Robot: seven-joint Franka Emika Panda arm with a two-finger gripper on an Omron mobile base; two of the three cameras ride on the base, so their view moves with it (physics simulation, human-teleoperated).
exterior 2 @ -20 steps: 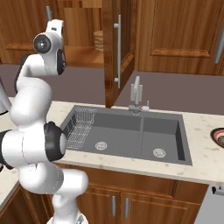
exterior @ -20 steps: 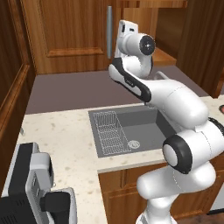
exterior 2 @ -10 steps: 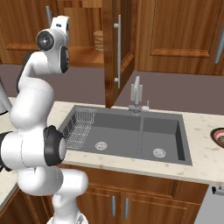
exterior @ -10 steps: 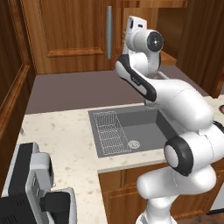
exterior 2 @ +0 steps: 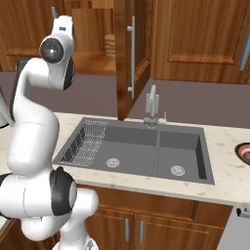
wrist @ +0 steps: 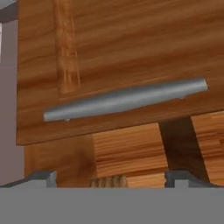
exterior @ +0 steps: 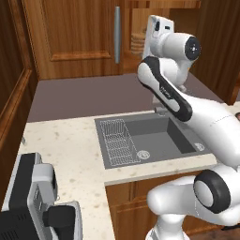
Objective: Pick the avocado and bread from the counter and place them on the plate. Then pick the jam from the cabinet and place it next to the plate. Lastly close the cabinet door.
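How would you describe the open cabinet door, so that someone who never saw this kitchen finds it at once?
Start at the grey steel sink set in the speckled counter. Behind its faucet a tall brown wood cabinet door stands swung out toward the room. Its long vertical silver bar handle and its open position set it apart from the shut door to its right.

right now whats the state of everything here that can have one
cabinet door: open, swung out over the counter
gripper: open, empty, facing the handle of the shut door to the left of the open cabinet
sink: empty, no water running
dish rack: empty, inside the sink
plate: on the counter, at the edge of the view
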